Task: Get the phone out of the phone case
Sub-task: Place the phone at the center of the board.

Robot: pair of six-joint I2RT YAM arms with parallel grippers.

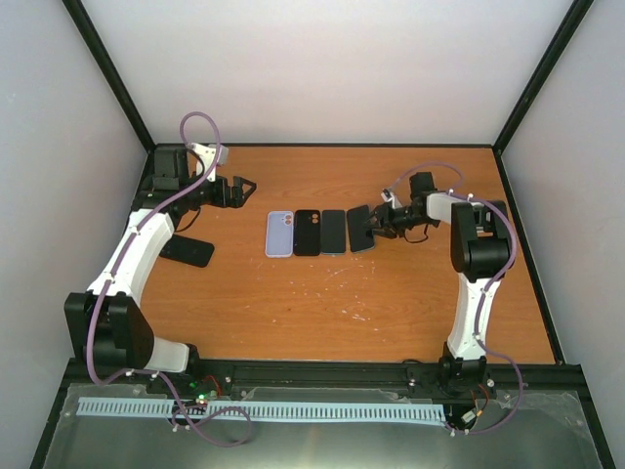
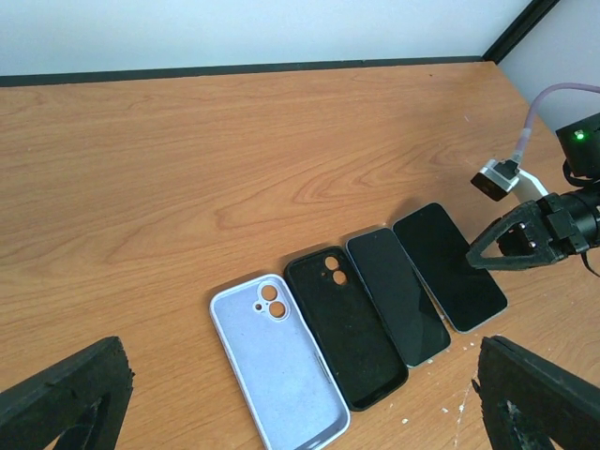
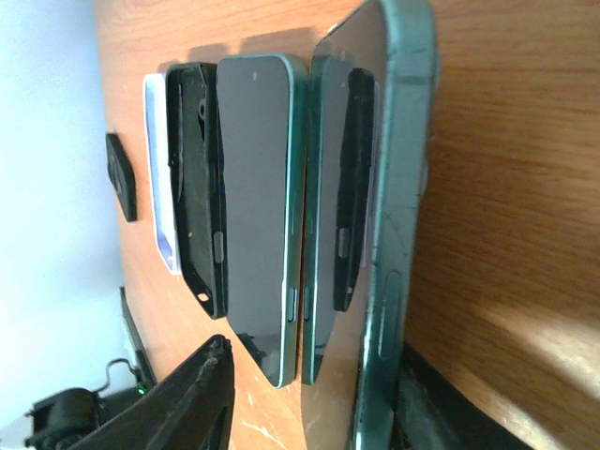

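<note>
Four items lie in a row mid-table: an empty lilac case [image 1: 279, 234] [image 2: 277, 361], an empty black case [image 1: 307, 233] [image 2: 345, 323], a bare dark phone [image 1: 334, 233] [image 2: 398, 292] and a second bare phone [image 1: 360, 228] [image 2: 450, 267]. In the right wrist view this second phone [image 3: 389, 187] is tipped up slightly, its glass mirroring its neighbours. My right gripper [image 1: 376, 223] [image 3: 314, 375] is open around its right long side, with one finger under it and the other apart. My left gripper [image 1: 242, 188] [image 2: 300, 361] is open and empty, up and left of the row.
A flat dark slab [image 1: 187, 251] lies on the table under the left arm; it also shows in the right wrist view [image 3: 122, 175]. Black frame posts and white walls close in the wooden table [image 1: 322, 303]. White scuff marks speckle the wood in front of the row.
</note>
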